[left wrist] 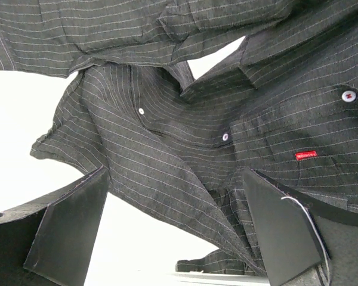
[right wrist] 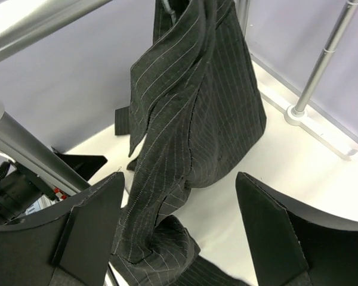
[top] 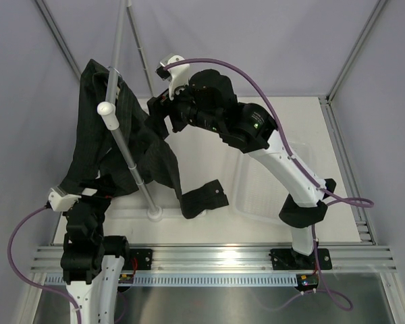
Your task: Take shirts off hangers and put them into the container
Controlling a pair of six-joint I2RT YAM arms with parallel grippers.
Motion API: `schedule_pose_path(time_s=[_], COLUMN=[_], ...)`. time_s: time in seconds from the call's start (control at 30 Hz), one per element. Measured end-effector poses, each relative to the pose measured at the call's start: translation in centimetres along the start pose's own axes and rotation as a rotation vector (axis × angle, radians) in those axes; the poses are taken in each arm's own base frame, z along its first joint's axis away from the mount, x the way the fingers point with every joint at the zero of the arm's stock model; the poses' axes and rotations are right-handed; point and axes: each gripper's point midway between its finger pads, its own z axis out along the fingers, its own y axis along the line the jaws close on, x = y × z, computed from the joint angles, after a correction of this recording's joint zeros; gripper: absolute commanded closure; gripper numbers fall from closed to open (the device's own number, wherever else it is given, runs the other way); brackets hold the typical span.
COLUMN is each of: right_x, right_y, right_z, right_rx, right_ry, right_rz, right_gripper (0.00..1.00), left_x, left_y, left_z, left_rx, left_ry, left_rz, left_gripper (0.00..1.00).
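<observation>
A large black pinstriped cloth shirt [top: 121, 135] hangs just before the right pincer [right wrist: 179, 202], whose jaws are parted and grip nothing. The left pincer [left wrist: 176, 202] gapes empty beneath it. The shallow clear ribbed plastic basket [top: 270, 192], behind the right pincer, has no shirt yet.

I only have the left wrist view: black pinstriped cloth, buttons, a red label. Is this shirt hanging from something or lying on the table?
Observer: Hanging. The top view shows the shirt draped from the rack pole, one sleeve end resting on the table.
Operator: Where is the container?
Observer: The container sits on the right of the table, under the right arm, no cloth in it.
Operator: And the right gripper?
Observer: The right gripper is open, aimed at the hanging shirt with cloth framed between its spread fingers.
</observation>
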Motion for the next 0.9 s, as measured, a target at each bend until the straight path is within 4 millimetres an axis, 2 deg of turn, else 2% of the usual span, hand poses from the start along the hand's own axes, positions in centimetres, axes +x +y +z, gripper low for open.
schedule_pose_path(time_s=[0.2, 0.27, 0.47, 0.5, 0.7, 0.8, 0.9], right_x=[1.3, 1.7, 2.8, 2.9, 4.1, 4.3, 4.2], right_y=[0.6, 0.6, 0.9, 1.0, 1.2, 1.0, 0.6], right_z=[1.3, 1.8, 3.0, 3.2, 4.3, 4.6, 4.8], right_rx=[-0.011, -0.010, -0.014, -0.015, -0.017, -0.011, 0.007], right_ry=[0.030, 0.041, 0.063, 0.065, 0.090, 0.095, 0.088], right_rz=[-0.012, -0.014, -0.021, -0.021, -0.029, -0.045, -0.054], right_gripper=[0.27, 0.34, 0.47, 0.53, 0.69, 1.00, 1.00], left_x=[0.6, 0.9, 2.5, 2.6, 2.5, 2.5, 2.7], left_y=[0.1, 0.2, 0.7, 0.7, 0.5, 0.4, 0.3], left_z=[0.2, 0.3, 1.1, 1.1, 0.9, 0.8, 0.8], left_rx=[0.000, -0.009, -0.051, -0.049, -0.036, -0.030, -0.022], left_ry=[0.025, 0.039, 0.121, 0.127, 0.122, 0.124, 0.134], left_rz=[0.007, 0.013, 0.052, 0.052, 0.048, 0.046, 0.046], left_gripper=[0.01, 0.01, 0.01, 0.01, 0.01, 0.01, 0.01])
